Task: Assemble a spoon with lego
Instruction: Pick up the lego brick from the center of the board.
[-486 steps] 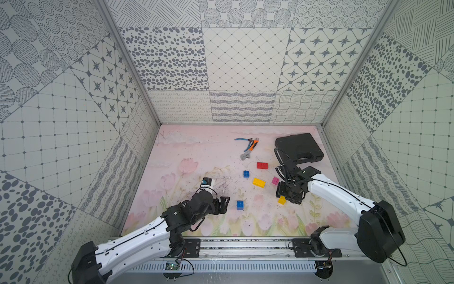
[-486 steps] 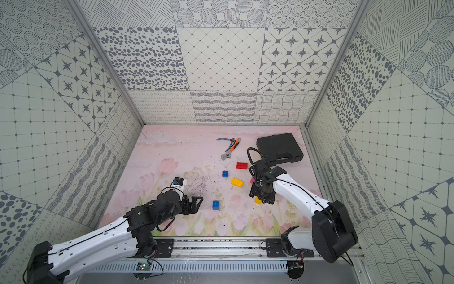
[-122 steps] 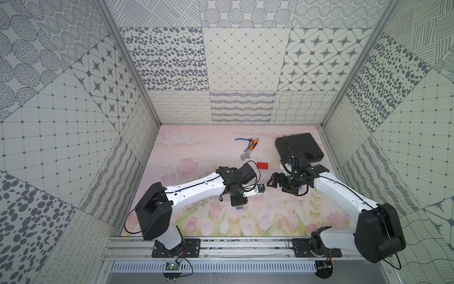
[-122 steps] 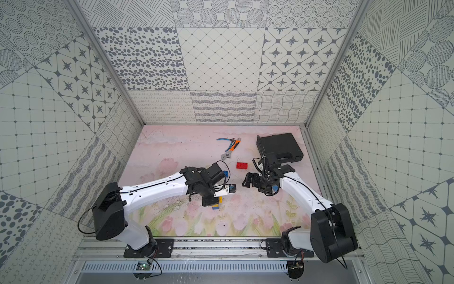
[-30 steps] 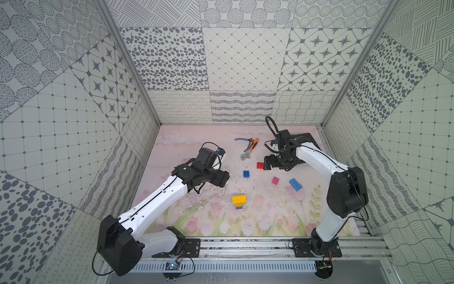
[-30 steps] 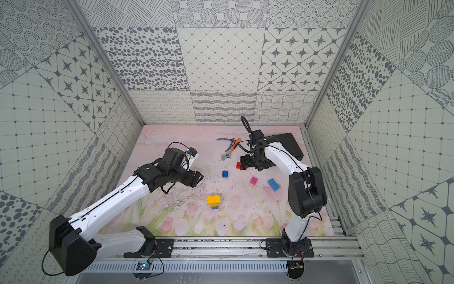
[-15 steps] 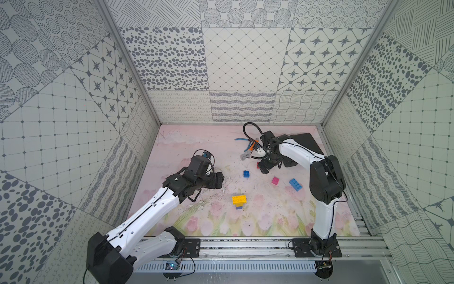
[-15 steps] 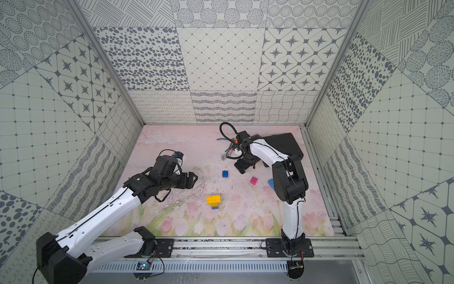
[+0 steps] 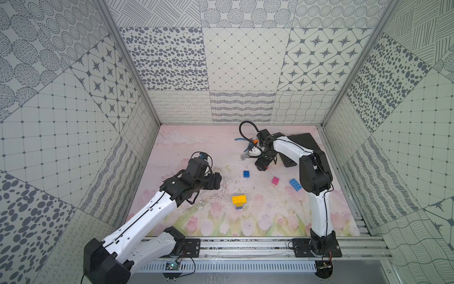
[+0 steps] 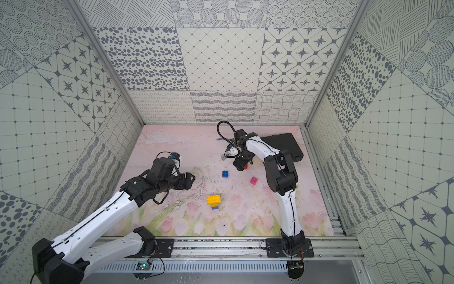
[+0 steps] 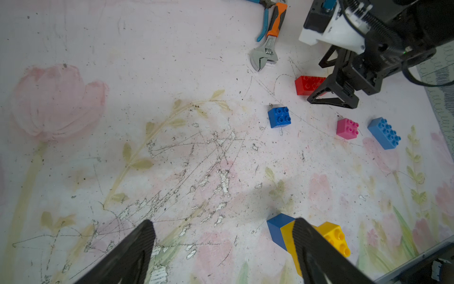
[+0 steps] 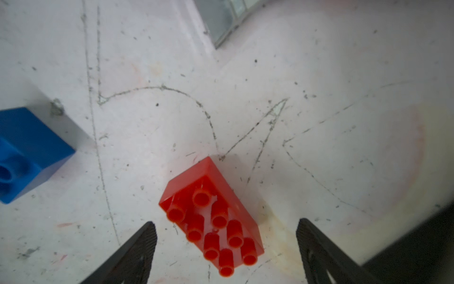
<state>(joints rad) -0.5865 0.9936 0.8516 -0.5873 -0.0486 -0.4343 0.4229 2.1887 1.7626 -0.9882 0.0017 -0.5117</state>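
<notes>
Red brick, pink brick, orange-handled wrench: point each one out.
red brick (image 12: pixel 211 216), right wrist view, studded top face.
pink brick (image 11: pixel 347 128), left wrist view, studded top face.
orange-handled wrench (image 11: pixel 270 41), left wrist view, metal neck by the grip.

There are four loose studded plastic bricks, namely one red oblong (image 11: pixel 308 84), one dark blue square (image 11: pixel 279 117), one pink square (image 11: pixel 347 128) and one light blue oblong (image 11: pixel 384 132), plus one joined stack of yellow and blue bricks (image 9: pixel 239 199), one orange-handled adjustable wrench (image 11: pixel 269 46), one pair of blue-handled pliers (image 11: pixel 264 22) and one black hard case (image 9: pixel 303 141).

Red brick (image 9: pixel 265 168) mostly beneath right claw (image 9: pixel 261 166); blue brick (image 12: pixel 27 150) half off right wrist view.
</notes>
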